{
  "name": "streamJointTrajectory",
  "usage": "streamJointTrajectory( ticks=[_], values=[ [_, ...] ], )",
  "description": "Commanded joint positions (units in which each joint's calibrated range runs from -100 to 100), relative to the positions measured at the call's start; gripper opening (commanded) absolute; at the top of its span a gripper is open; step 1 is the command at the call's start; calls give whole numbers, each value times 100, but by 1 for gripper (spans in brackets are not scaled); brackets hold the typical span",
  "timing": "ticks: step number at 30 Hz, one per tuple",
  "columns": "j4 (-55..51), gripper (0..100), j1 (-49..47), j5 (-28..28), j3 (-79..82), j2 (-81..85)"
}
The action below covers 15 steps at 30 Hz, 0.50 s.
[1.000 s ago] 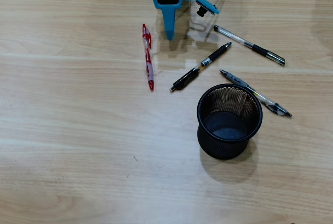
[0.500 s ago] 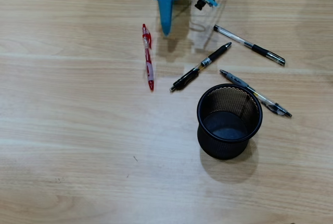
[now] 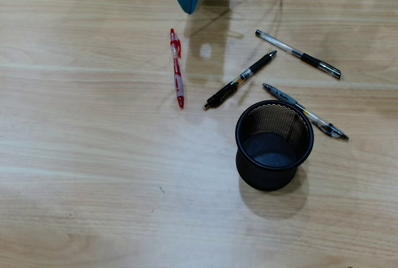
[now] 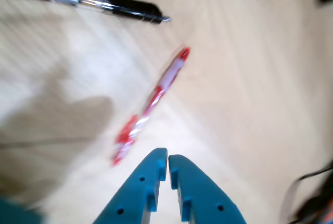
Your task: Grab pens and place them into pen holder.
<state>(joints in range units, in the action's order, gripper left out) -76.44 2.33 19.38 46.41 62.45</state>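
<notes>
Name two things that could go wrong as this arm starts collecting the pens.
1. The gripper is shut and empty near the red pen; coming down closed, it might just push the pen away.
2. One clear pen lies tight beside the pen holder, so reaching for it may knock the cup.

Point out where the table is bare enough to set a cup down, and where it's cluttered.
Bare table: the whole stretch left of the red pen and the strip below the pen holder. Crowded: the upper right, where the black pen and two clear pens lie close around the holder. The shut end effector is above the red pen.
</notes>
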Motion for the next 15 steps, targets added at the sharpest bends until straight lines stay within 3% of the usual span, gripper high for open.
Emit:
streamJointTrajectory(
  ticks=[1,6,15],
  values=[
    [-1163,2,228,1199,-1690,-848],
    [-2147,2,384,2005,-3202,-2113],
    [-2229,2,402,2089,-3817,-3243]
  ],
)
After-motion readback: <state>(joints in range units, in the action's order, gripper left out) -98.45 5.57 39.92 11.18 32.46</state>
